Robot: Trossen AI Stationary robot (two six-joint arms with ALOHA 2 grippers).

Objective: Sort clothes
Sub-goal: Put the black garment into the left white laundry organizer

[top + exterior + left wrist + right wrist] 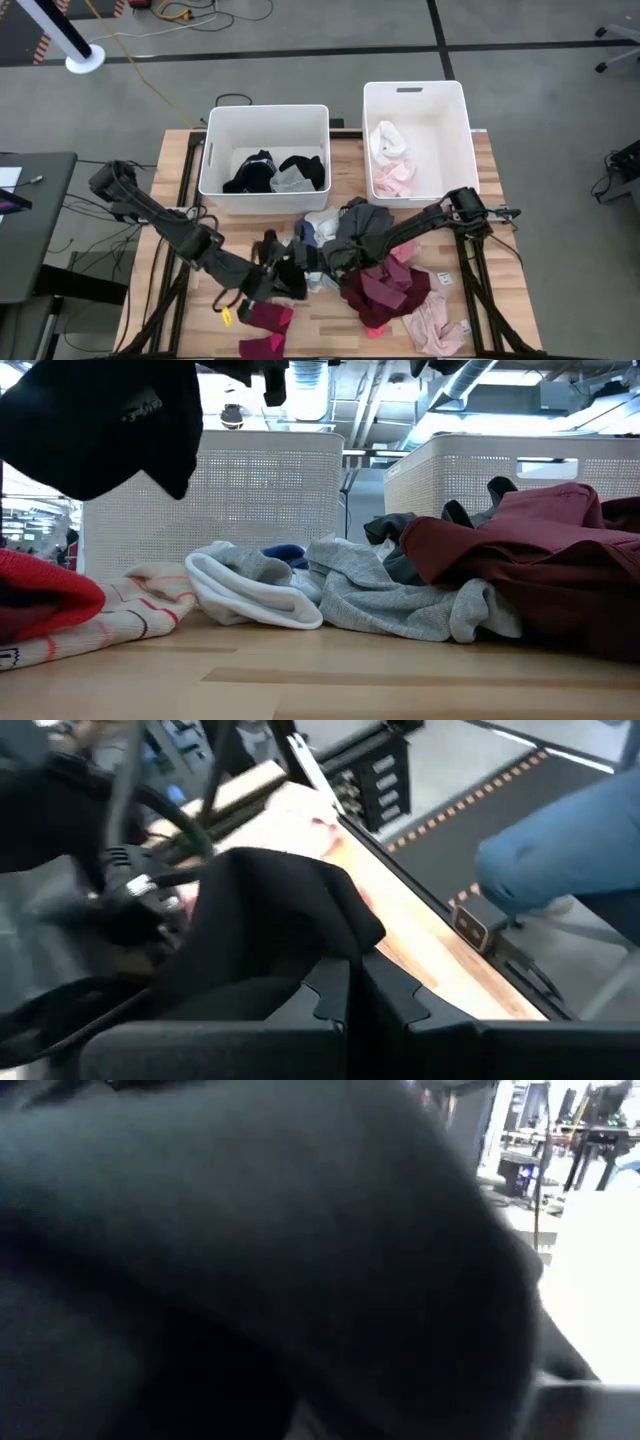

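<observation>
So: wooden table (170, 200) carries two white bins on its far side. Left bin (264, 122) holds black and grey pieces, right bin (415, 100) holds white and pink ones. Both sit beyond the grippers, nothing blocking the way to them.

Unsorted clothes pile (370, 270) lies heaped between the two arms, on the near half of the table. Maroon garment (540, 575) is the biggest lump, to the right of the right gripper (335, 262); grey sweatshirt (400, 595) and a white sock (250, 595) lie beside it.

Left gripper (272, 282) is clamped tight on a black garment (270, 910), lifted off the table. Low view shows it hanging clear above the wood, a red-and-cream knit piece (90, 610) below it. Left wrist view shows the cloth draped over the fingers (330, 1000) and a blue-clad person's leg past the table edge.

Right gripper is raised over the middle of the pile. Right wrist view is filled by dark fabric, and the top view hides the fingers, so can't tell whether anything is gripped.
</observation>
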